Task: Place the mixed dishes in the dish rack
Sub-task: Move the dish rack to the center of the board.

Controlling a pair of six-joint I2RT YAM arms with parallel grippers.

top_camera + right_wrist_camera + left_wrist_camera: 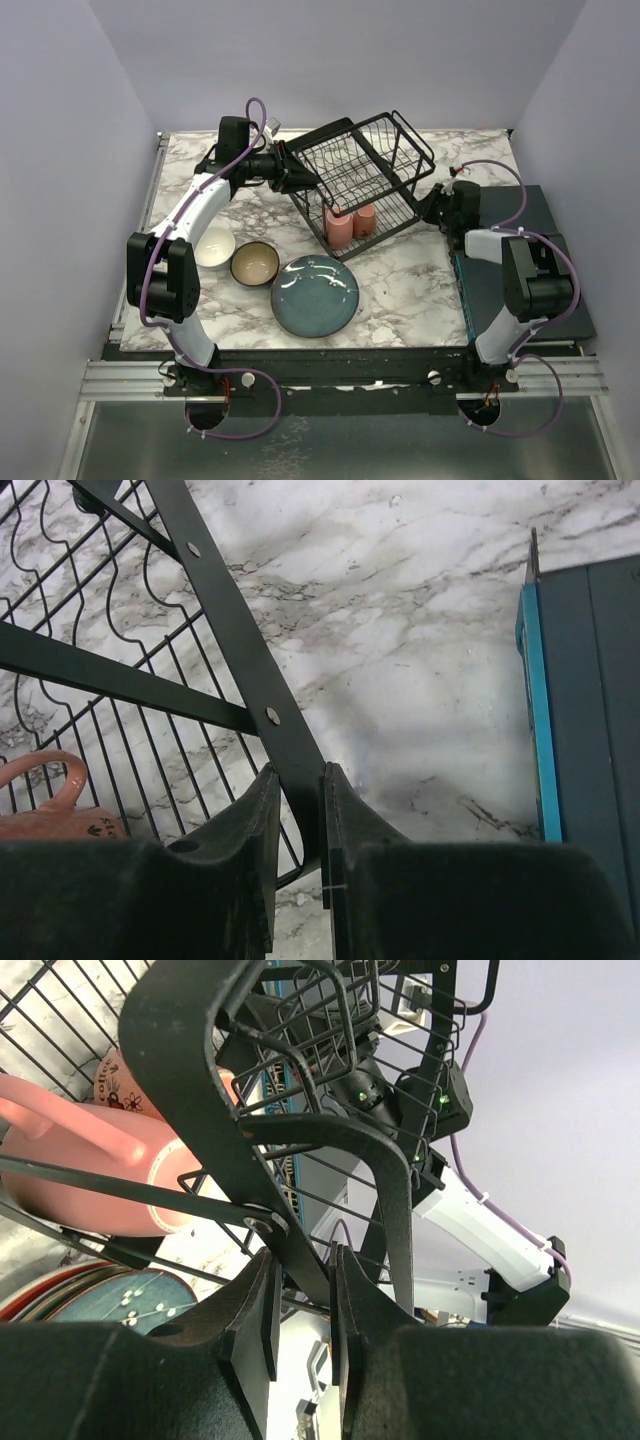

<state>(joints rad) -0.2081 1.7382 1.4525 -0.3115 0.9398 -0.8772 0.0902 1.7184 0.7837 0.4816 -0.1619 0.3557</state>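
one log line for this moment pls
left fingers: shut on dish rack | right fingers: shut on dish rack | in rack: two pink mugs | on table: white bowl, tan-inside bowl, blue plate

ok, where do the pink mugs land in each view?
Top external: both pink mugs mid-frame, in the lower tray of the dish rack.
Left wrist: both mugs at left, one behind the other.
Right wrist: one mug's handle and rim, bottom-left corner, behind wires.
Shared landmark: the dish rack's black frame, in all three.
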